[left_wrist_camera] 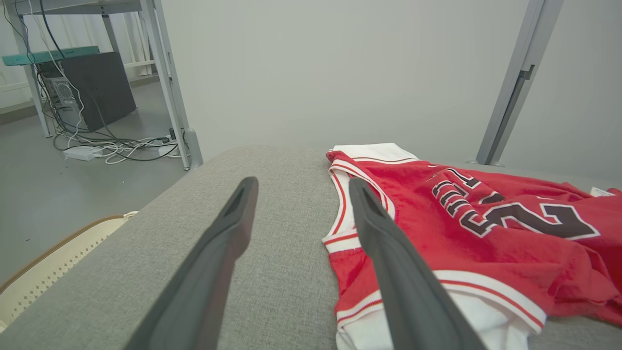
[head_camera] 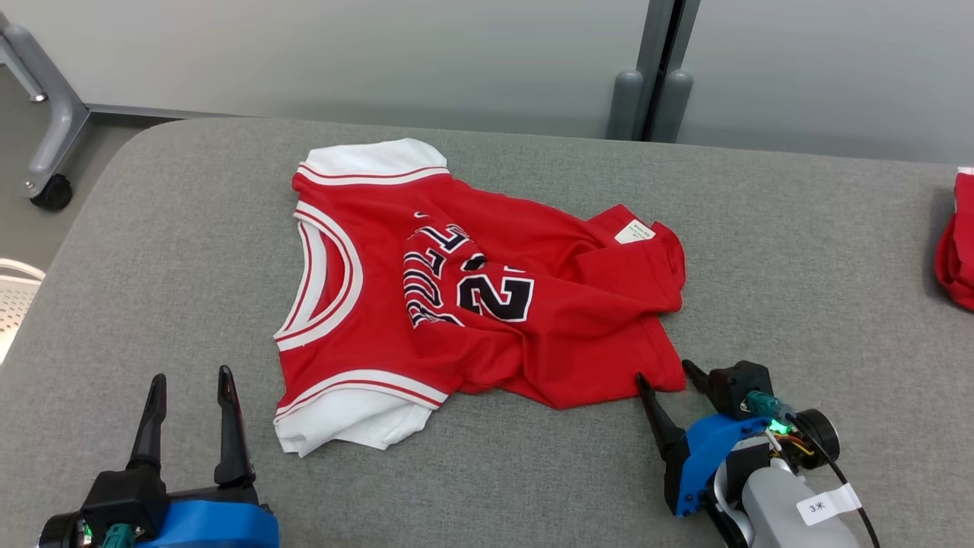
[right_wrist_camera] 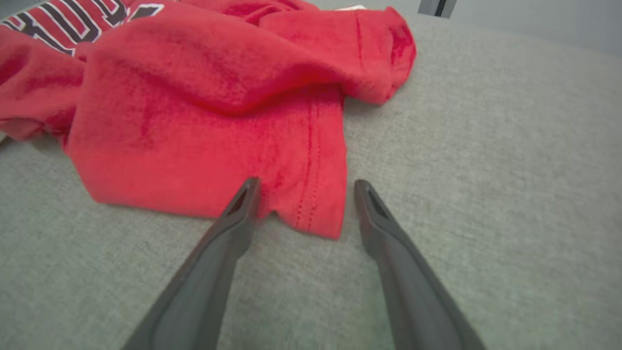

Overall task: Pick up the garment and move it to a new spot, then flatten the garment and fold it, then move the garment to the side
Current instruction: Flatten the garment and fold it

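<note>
The garment (head_camera: 456,304) is a red jersey with white trim and black numbers, lying crumpled on the grey table (head_camera: 152,251). My left gripper (head_camera: 192,377) is open at the lower left, a little to the left of the jersey's white sleeve edge. In the left wrist view the left gripper (left_wrist_camera: 301,184) points past the jersey (left_wrist_camera: 486,228), which lies to its right. My right gripper (head_camera: 663,371) is open at the jersey's near right corner. In the right wrist view the right gripper (right_wrist_camera: 303,187) has its tips on either side of the garment's hem corner (right_wrist_camera: 311,204).
Another red cloth (head_camera: 957,251) lies at the table's right edge. A wheeled metal frame leg (head_camera: 46,144) stands on the floor at the far left. A white perforated basket (head_camera: 14,293) sits beside the table's left edge. A computer and cables (left_wrist_camera: 87,97) are on the floor.
</note>
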Tool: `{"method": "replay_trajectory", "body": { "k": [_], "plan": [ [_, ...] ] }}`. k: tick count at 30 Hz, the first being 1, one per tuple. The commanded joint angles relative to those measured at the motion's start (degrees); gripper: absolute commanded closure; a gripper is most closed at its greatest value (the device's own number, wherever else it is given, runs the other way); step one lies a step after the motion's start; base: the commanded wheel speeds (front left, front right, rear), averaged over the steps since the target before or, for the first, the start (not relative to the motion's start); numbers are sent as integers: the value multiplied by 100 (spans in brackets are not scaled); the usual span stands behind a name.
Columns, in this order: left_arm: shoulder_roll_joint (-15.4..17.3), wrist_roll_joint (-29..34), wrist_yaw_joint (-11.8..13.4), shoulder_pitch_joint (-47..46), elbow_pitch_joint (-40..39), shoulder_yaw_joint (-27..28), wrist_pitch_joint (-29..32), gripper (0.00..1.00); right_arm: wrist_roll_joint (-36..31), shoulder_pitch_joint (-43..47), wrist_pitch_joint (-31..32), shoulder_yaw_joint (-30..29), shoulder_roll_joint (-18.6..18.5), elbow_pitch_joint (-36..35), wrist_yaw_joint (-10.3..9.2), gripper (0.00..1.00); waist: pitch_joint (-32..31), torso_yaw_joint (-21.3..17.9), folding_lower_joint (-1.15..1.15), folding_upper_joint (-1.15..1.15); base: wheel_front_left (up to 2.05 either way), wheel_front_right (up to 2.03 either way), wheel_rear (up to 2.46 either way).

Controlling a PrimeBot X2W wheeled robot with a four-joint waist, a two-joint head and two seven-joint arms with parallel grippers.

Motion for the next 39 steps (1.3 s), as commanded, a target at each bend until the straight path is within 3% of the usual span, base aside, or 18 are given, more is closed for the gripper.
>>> {"method": "replay_trajectory", "body": {
  "k": [1,2,3,4,11,20,28,32,33,34,35,39],
  "plan": [
    [-11,-14,-2,-90,29,10,-12,0,53,-102,-23,59,-17,145,3,0,36,32,-1,-1,0,0,0],
    [-12,-26,6,-111,36,6,-13,0,127,-126,-24,121,-17,270,3,4,43,34,-1,-1,0,0,0],
    [-13,-46,23,-125,39,2,-12,0,193,-154,-18,198,-18,392,3,58,40,28,-1,-1,0,0,0],
    [-13,-59,39,-122,43,6,-12,0,277,-164,-36,283,-18,467,3,100,32,11,-1,-1,0,0,0],
    [-13,-87,78,51,73,23,-13,0,632,13,-194,403,-23,248,2,100,-181,-244,-1,-1,0,0,0],
    [-13,-128,122,276,39,47,-13,0,563,1632,-170,37,-345,-1588,2,100,-462,-636,-1,-1,0,0,0],
    [-12,-119,95,338,-26,128,-12,0,563,3766,1084,-489,-381,-4177,2,100,-454,-877,-1,-1,0,0,0],
    [-12,-105,81,334,-43,172,-12,0,587,4276,1542,-672,-344,-4819,2,100,-430,-928,-1,-1,0,0,0],
    [-11,-98,78,334,-50,180,-12,0,554,4386,1647,-732,-355,-4964,2,94,-424,-935,-1,-1,0,0,0],
    [-11,-89,70,335,-56,183,-12,0,517,4432,1701,-808,-357,-5118,2,54,-418,-940,-1,-1,0,0,0],
    [-12,-88,64,340,-70,186,-12,0,507,4443,1743,-856,-357,-5240,2,0,-411,-944,-1,-1,0,0,0],
    [-11,-88,68,324,-96,191,-12,0,437,4288,1815,-887,-368,-5621,3,0,-392,-927,-1,-1,0,0,0]
  ]
}}
